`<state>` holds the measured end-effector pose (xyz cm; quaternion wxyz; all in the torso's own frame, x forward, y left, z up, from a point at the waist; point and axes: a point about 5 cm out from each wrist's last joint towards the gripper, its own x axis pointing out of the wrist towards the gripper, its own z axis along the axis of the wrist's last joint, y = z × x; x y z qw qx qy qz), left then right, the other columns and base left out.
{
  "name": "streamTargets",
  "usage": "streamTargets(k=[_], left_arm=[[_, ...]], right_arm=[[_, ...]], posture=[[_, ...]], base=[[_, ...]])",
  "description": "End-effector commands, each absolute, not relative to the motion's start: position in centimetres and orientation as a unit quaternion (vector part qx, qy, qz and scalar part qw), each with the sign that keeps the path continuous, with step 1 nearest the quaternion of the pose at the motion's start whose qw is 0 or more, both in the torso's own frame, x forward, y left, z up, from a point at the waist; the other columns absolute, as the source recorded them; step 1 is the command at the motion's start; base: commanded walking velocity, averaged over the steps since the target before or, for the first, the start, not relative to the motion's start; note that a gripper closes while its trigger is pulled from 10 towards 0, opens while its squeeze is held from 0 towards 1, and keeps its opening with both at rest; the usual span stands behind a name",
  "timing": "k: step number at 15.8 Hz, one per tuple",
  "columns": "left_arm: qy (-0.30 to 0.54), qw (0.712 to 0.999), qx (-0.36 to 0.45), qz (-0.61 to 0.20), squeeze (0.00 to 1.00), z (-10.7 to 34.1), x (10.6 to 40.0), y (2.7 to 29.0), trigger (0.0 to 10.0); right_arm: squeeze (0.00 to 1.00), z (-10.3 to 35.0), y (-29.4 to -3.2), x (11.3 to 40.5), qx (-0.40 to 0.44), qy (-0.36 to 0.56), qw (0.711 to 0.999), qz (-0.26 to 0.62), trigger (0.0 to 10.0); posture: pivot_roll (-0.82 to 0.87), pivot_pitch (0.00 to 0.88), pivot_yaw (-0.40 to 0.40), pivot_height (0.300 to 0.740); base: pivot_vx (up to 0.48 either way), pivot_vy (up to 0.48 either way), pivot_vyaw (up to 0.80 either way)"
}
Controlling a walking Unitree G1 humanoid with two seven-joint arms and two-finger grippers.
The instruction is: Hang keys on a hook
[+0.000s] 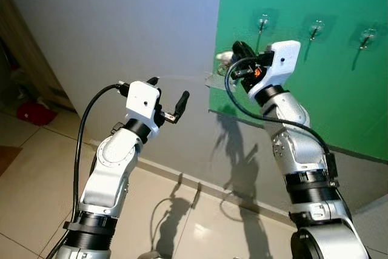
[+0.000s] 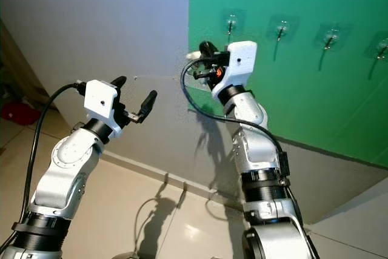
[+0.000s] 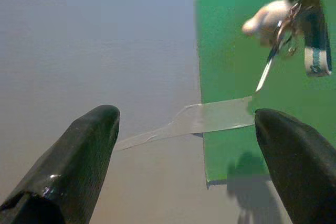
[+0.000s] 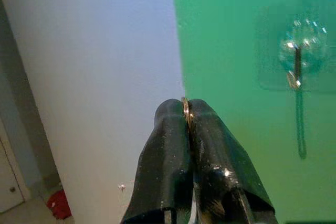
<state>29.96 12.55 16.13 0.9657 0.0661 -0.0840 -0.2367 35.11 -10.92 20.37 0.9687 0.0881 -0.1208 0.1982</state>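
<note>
My right gripper [image 1: 237, 50] is raised in front of the green panel [image 1: 315, 89] and shut on the keys [image 1: 225, 58]. In the right wrist view the thin metal ring [image 4: 185, 107] is pinched between the closed fingertips. The bunch, with a white fob [image 3: 265, 16] and a striped strap [image 3: 317, 40], hangs below and left of the nearest clear hook [image 1: 262, 23]. That hook [image 4: 295, 66] sits apart from the fingertips, with nothing on it. My left gripper [image 1: 168, 92] is open and empty, held lower and to the left before the grey wall.
Three more clear hooks [image 1: 316, 28] [image 1: 367, 37] line the green panel to the right. A strip of clear tape [image 3: 210, 119] holds the panel's left edge to the grey wall [image 1: 121, 22]. A red object [image 1: 35, 113] lies on the tiled floor at far left.
</note>
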Motion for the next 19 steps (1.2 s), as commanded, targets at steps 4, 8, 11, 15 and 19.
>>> streamTargets(k=[4,8,11,15,19], left_arm=[[-0.104,0.95,0.072,-0.285,0.0,17.2,29.6,11.2,10.0],[-0.105,0.946,0.066,-0.3,0.0,17.3,29.6,10.8,10.0],[-0.107,0.943,0.061,-0.31,0.0,17.3,29.3,10.4,10.0],[-0.107,0.944,0.058,-0.308,0.0,17.3,29.3,10.4,10.0],[-0.105,0.944,0.06,-0.308,0.0,17.1,29.1,10.3,10.0]], right_arm=[[0.0,22.2,-11.9,35.7,0.11,-0.145,0.965,0.191,10.0],[0.0,22.8,-12.8,35.8,0.126,-0.159,0.964,0.173,10.0],[0.0,23.2,-13.3,36.2,0.154,-0.161,0.962,0.155,10.0],[0.0,23.4,-12.8,36.8,0.16,-0.153,0.96,0.171,10.0],[0.0,23.2,-12.2,37.1,0.161,-0.136,0.959,0.192,10.0]], posture=[[-0.04,0.0,0.013,0.74],[-0.05,0.0,0.02,0.74],[-0.05,0.0,0.007,0.74],[-0.04,0.0,-0.006,0.74],[-0.03,0.0,-0.019,0.74]], base=[[0.0,0.0,0.0],[0.0,0.0,0.0],[0.0,0.0,0.0],[0.0,0.0,0.0],[0.0,0.0,0.0]])
